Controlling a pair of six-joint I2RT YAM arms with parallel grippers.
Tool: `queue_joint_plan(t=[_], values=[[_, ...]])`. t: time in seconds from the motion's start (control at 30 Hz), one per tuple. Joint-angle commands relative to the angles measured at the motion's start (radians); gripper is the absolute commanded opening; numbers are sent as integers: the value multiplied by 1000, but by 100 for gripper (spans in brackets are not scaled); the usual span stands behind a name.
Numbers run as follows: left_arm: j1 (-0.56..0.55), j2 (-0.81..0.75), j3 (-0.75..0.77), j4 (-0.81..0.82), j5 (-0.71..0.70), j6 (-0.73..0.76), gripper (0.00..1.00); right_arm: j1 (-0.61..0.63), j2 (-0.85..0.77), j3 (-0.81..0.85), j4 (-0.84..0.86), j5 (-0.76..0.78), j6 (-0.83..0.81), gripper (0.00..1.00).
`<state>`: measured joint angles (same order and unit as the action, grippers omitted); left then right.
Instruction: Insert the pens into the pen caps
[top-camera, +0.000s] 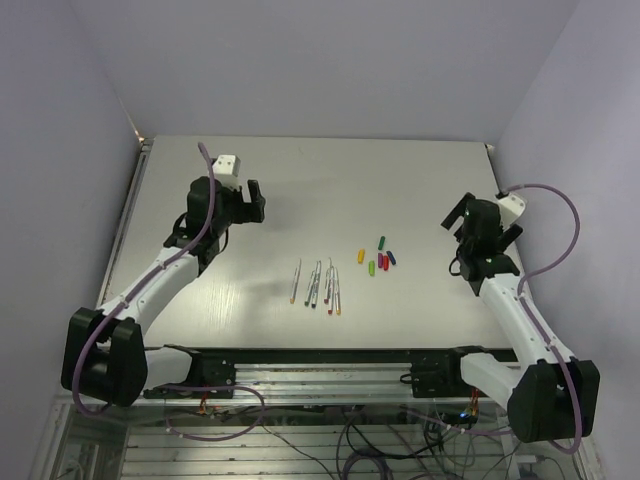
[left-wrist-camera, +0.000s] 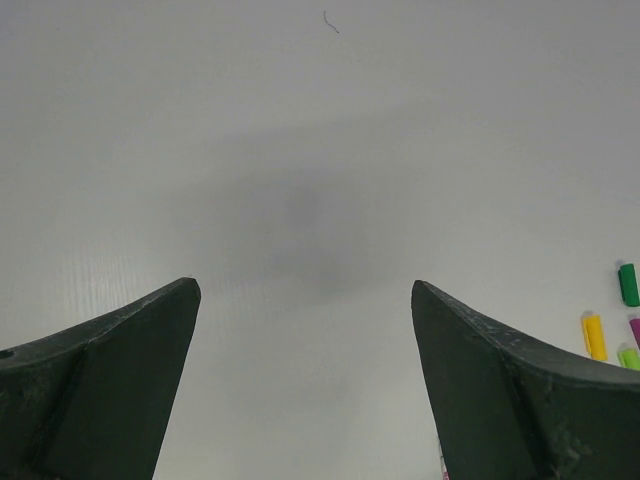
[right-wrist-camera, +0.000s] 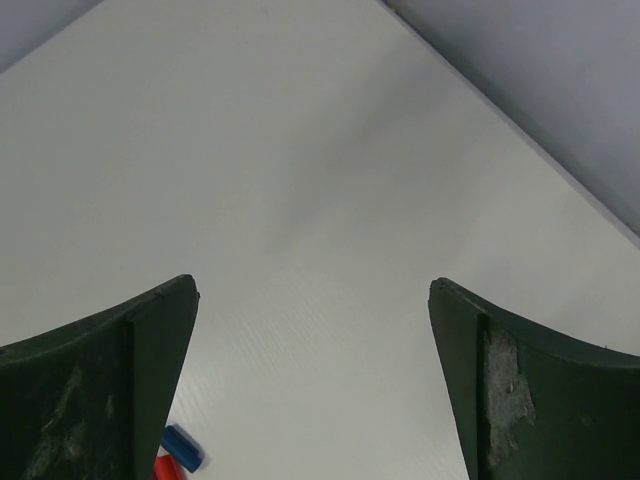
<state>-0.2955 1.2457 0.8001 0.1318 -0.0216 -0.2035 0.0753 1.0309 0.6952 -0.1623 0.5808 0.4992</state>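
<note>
White tabletop: pens lie lengthwise near-to-far, coloured tips nearward, caps beside; left claw, right claw spread apart.

right hand spread wide over table; blue cap just beside red cap; lower left
</note>
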Motion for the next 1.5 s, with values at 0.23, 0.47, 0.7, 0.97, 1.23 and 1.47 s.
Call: queue_joint_plan(t=[0.23, 0.47, 0.7, 0.97, 1.23, 1.47], values=[[2, 45, 10, 28, 5, -122, 98, 5, 129, 65, 125, -413, -87, 83], [6, 45, -2, 28, 26, -149, 98, 286, 224, 111, 128, -222, -222, 65], [103, 13, -68, 50, 30, -326, 98, 360, 284, 120, 188, -390, -140, 20], [144, -89, -121, 120, 73, -195, 98, 404, 337, 195, 157, -423, -169, 27], [76, -126, -103, 37, 12, -119, 98, 495, 423, 226, 32, -500, -159, 43], [-28, -125, -101, 7, -51, -153, 98, 572, 416, 197, -24, -527, -140, 37]])
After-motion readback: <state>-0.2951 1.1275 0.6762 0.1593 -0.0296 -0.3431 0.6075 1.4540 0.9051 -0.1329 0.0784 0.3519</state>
